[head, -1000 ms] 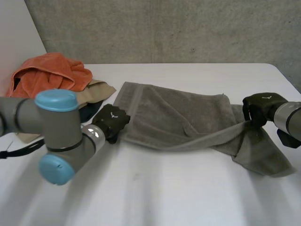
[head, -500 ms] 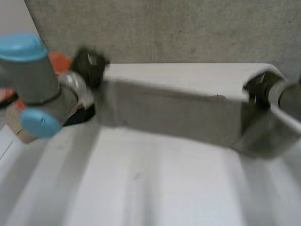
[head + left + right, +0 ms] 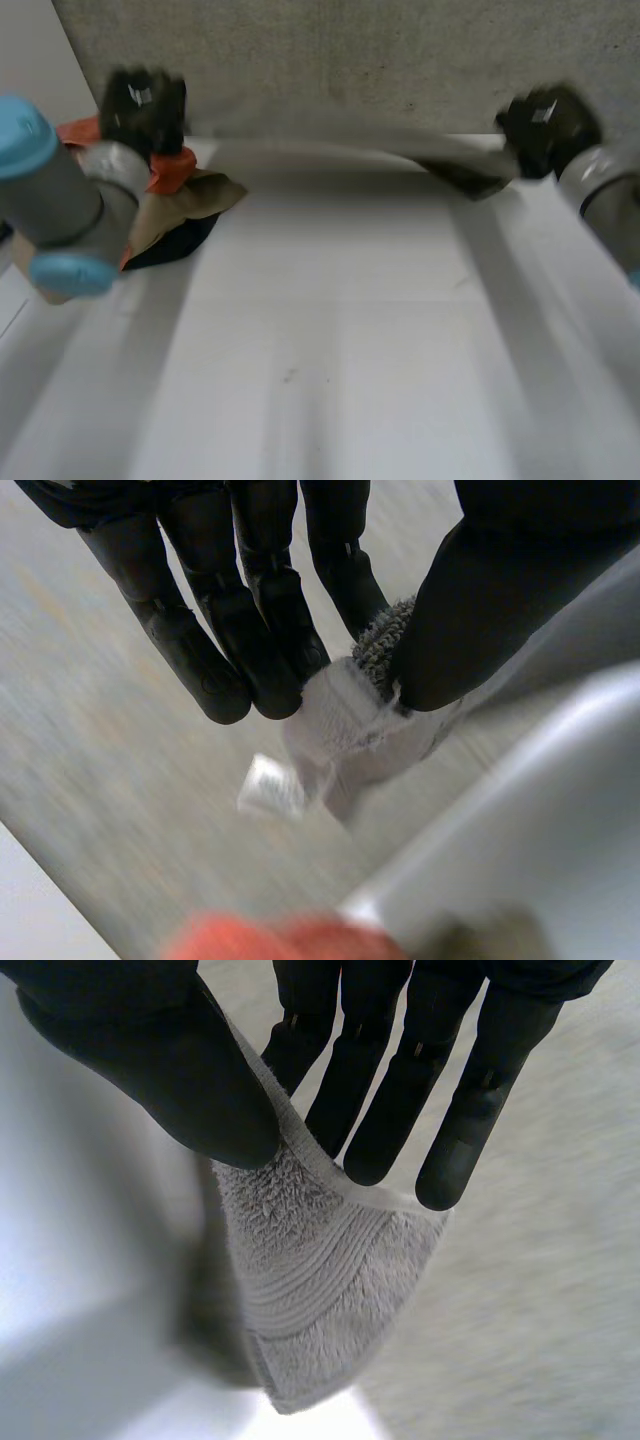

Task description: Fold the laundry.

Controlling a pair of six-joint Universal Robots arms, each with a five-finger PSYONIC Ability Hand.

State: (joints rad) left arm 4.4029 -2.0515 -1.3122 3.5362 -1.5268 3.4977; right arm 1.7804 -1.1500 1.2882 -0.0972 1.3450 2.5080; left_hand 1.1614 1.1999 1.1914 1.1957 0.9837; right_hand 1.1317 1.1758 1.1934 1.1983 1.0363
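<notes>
Item: grey towel (image 3: 340,150). It is hanging stretched in a long band between the two hands, above the far edge of the white table (image 3: 330,340).

Left hand (image 3: 145,100): raised at the far left and pinching one towel corner between thumb and fingertips (image 3: 285,685). A small white label (image 3: 270,785) is dangling just beside that corner.

Right hand (image 3: 545,125): raised at the far right and pinching the opposite end, with the thumb pressing the towel's hem against straight fingers (image 3: 385,1110).

Other stock: an orange cloth (image 3: 172,168), a beige cloth (image 3: 190,195) and a dark garment (image 3: 175,240) are lying heaped at the table's left, under the left hand.
</notes>
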